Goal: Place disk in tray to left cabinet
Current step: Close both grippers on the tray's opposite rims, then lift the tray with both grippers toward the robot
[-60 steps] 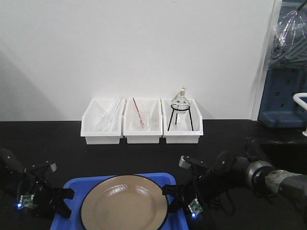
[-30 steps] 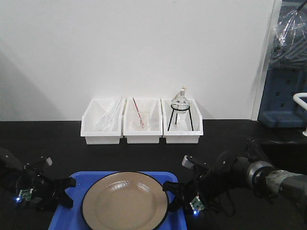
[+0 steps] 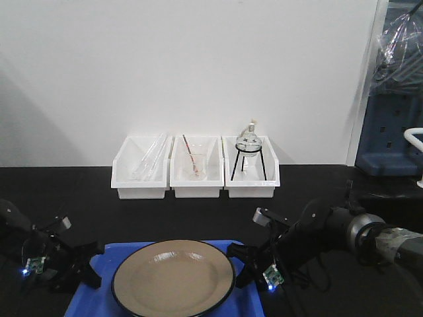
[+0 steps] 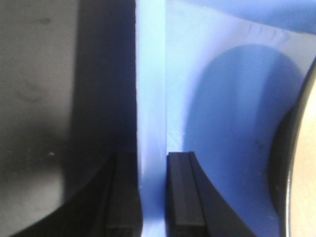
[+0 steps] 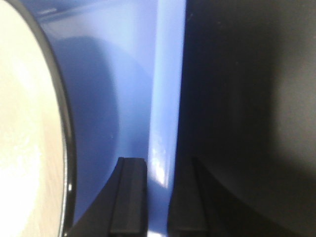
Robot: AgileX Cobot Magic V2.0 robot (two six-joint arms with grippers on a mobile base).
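Note:
The disk (image 3: 173, 277), tan with a thin black rim, lies in the blue tray (image 3: 108, 259) at the near edge of the black table. My left gripper (image 3: 89, 267) is shut on the tray's left rim (image 4: 150, 98), one finger on each side of the wall (image 4: 153, 197). On the opposite side my right gripper (image 3: 243, 264) is shut on the tray's right rim (image 5: 168, 98) in the same way (image 5: 158, 197). The disk's edge shows in both wrist views (image 4: 303, 173) (image 5: 24, 123). The left cabinet is out of view.
Three white bins (image 3: 195, 168) stand in a row against the white wall, holding glassware, with a round flask on a black stand (image 3: 249, 142) in the right one. A blue-grey unit (image 3: 390, 139) stands at the far right beyond the black table (image 3: 198, 218).
The tray with the disk has shifted a little: its far edge sits lower in the front view and the disk looks flatter. Both grippers moved with it, still gripping the rims.

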